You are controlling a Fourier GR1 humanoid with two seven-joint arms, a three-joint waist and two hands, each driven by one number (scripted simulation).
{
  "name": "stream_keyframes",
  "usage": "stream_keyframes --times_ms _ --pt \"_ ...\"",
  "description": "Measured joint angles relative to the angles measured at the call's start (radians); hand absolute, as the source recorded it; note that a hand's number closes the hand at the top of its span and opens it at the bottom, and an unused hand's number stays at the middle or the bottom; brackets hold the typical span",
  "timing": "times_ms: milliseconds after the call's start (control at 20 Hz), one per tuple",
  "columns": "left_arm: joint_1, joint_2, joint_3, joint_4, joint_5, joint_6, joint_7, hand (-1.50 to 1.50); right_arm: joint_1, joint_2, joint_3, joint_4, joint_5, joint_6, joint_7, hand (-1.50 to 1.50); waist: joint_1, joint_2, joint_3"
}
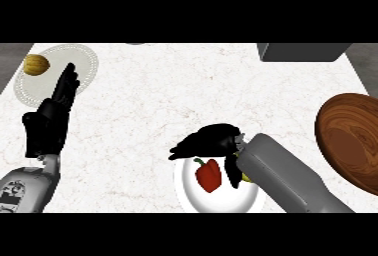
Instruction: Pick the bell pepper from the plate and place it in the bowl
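Pale marbled counter (pixel 184 90) seen from steeply above. Near the bottom middle, a white plate (pixel 221 200) with a red bell pepper (pixel 210 175) lying on it, green stem end pointing up-left. Right hand (pixel 210 142) hanging just over the plate's far rim, fingers stretched out to the left and thumb apart, dark thumb dipping right beside the pepper; can't tell whether actually touching or pinching it, but pepper clearly resting on the plate and not wrapped by anything. Bit of yellow-green (pixel 245 177) peeking out under the grey right forearm, too hidden to identify. Wooden bowl (pixel 354 145) over at the right edge, well apart from the plate, partly cut off. Left hand (pixel 52 117) parked at the left side, fingers straight and pointing up, holding nothing, fingertips overlapping a second pale plate (pixel 81 57) in the top-left corner. Small yellowish-brown round thing (pixel 36 64) sitting on that plate's left rim. Grey boxy object (pixel 303 51) at the top right.
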Motion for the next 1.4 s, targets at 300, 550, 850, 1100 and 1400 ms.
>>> stream_keyframes --times_ms 300,550,850,1100,1400 --pt "0.018 -0.016 0.036 0.005 -0.009 -0.041 -0.025 0.0 0.007 0.078 -0.012 0.119 0.093 -0.05 -0.053 -1.5 0.002 0.0 0.0" --pt "0.025 -0.042 0.037 -0.004 -0.039 -0.04 -0.018 0.0 0.015 0.093 0.0 0.162 0.177 -0.139 -0.138 1.5 0.003 -0.002 0.001" --pt "0.03 -0.064 0.059 -0.012 -0.06 -0.059 -0.021 0.0 0.019 0.129 -0.038 0.209 0.248 -0.215 -0.223 1.5 0.003 -0.007 0.002" --pt "0.017 -0.069 0.081 -0.029 -0.07 -0.078 0.014 0.0 0.04 0.146 -0.074 0.199 0.275 -0.228 -0.257 1.5 0.001 -0.008 0.001" --pt "0.059 -0.07 0.104 -0.023 -0.078 -0.069 -0.003 0.0 0.169 0.178 -0.163 0.097 0.256 -0.254 -0.003 1.5 -0.049 -0.029 -0.003"
